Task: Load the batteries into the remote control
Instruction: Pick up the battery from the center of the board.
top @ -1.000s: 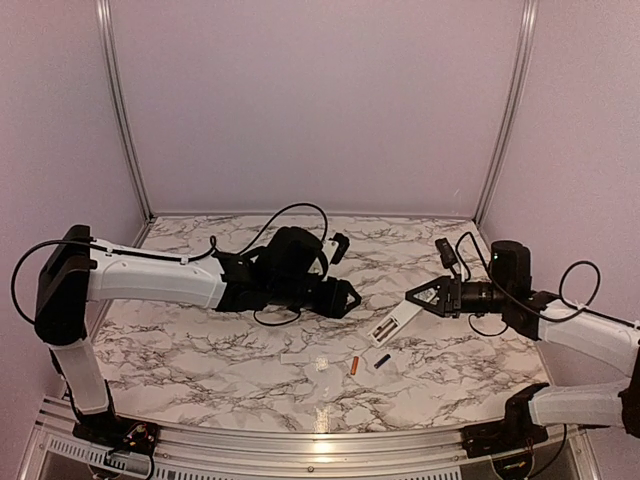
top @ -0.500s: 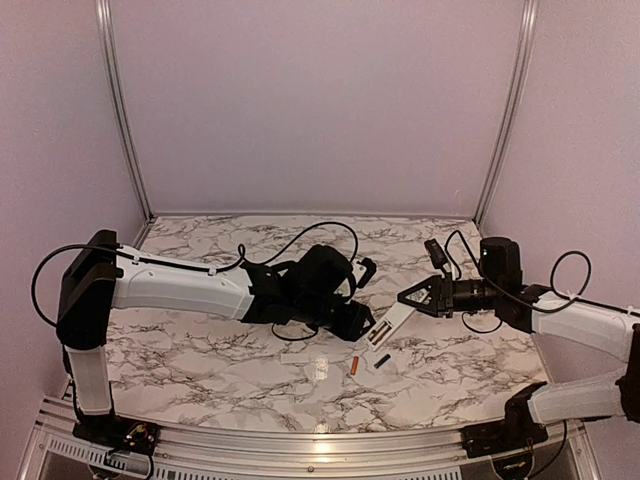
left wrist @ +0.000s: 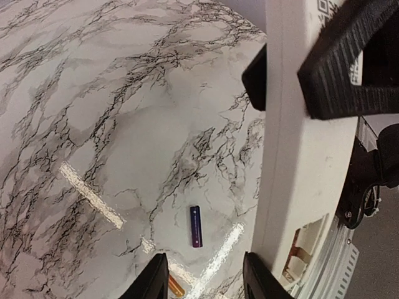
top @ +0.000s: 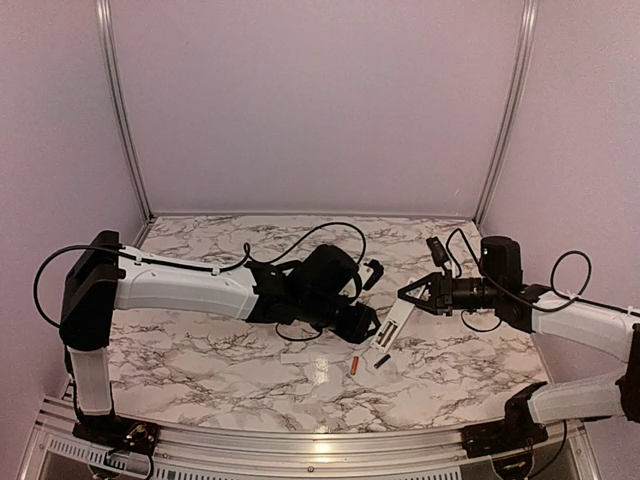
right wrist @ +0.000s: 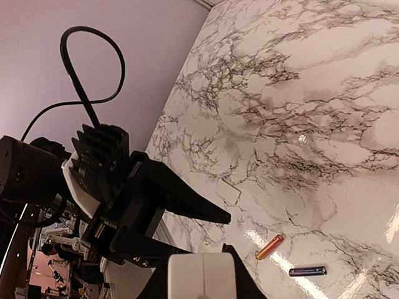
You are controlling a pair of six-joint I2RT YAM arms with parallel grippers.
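Observation:
My right gripper is shut on the upper end of the white remote control and holds it slanting down toward the table. In the right wrist view the remote's end sits between my right gripper's jaws. My left gripper is open and empty, close beside the remote's lower end. In the left wrist view the remote fills the right side, its open battery compartment showing copper contacts. My left gripper hovers above the black battery; the orange battery peeks beside it. Both batteries lie on the marble: orange, black.
A small flat white piece lies on the marble to the left of the batteries. The left arm's cable loops over the table's middle. Pink walls close the back and sides, and a metal rail runs along the near edge.
My left arm has swung right and its gripper has come up beside the remote's lower end. My right gripper has shifted the remote slightly left. The batteries have not moved.

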